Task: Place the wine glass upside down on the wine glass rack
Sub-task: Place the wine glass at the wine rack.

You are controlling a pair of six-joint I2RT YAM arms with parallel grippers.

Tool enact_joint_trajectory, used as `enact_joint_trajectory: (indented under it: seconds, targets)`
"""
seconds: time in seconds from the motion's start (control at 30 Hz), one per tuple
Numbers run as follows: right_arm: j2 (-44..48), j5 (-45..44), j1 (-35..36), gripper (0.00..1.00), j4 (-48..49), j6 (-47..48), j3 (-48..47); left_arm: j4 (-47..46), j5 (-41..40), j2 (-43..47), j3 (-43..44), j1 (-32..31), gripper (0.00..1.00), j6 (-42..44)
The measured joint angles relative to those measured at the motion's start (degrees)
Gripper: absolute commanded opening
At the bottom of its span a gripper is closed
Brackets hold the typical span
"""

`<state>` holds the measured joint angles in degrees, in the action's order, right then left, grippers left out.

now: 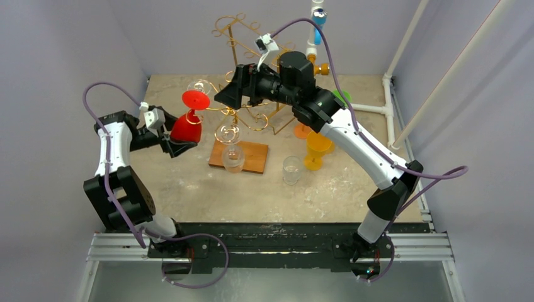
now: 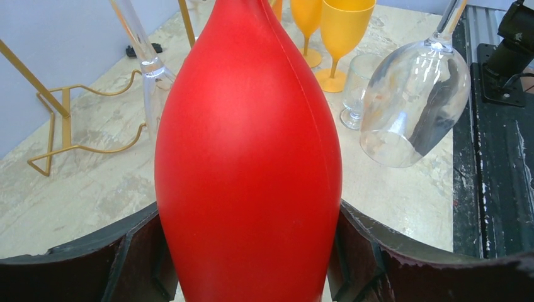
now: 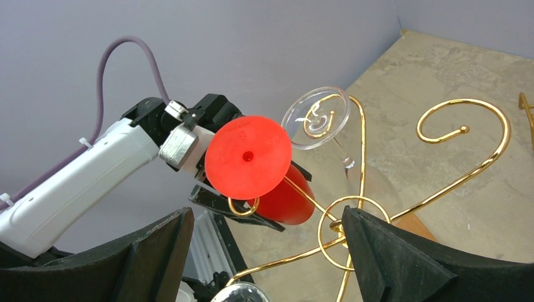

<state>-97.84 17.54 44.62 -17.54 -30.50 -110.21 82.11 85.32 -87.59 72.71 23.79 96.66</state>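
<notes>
The red wine glass (image 1: 186, 129) is upside down, its round foot (image 3: 247, 157) on top. My left gripper (image 1: 179, 139) is shut on its bowl (image 2: 249, 157), with one finger (image 2: 135, 264) on each side. The foot sits just above the curled tip (image 3: 242, 207) of a left arm of the gold wire wine glass rack (image 1: 242, 119). The stem is inside that curl. My right gripper (image 3: 267, 220) hangs open above the rack's middle ring (image 3: 343, 229), holding nothing.
Clear glasses hang upside down on the rack (image 2: 412, 104) (image 3: 315, 117). The rack stands on a wooden base (image 1: 255, 160). Right of it are two orange glasses (image 1: 318, 148) and a clear tumbler (image 1: 291, 170). A white pipe (image 1: 371, 108) runs along the back right.
</notes>
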Motion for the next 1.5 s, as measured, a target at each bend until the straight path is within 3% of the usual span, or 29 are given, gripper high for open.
enact_joint_trajectory:
  seconds: [0.6,0.83,1.07,1.5]
  targets:
    - [0.04,-0.09,0.26,0.99,-1.4,0.04,-0.37,-0.02,0.2,1.11,-3.58,0.94,0.0,0.02]
    - [-0.87,-0.52,3.45,0.79,-0.9,-0.11,-2.29,-0.26,0.22,2.16,-5.03,0.94,0.0,0.0]
    - [-6.78,-0.24,5.95,0.42,-0.87,-0.37,-9.73,-0.42,0.22,2.78,-5.14,0.94,0.0,0.0]
    - [-15.28,-1.6,7.39,0.4,-3.85,-0.31,-16.15,-0.66,0.11,2.86,-5.14,0.96,0.0,0.04]
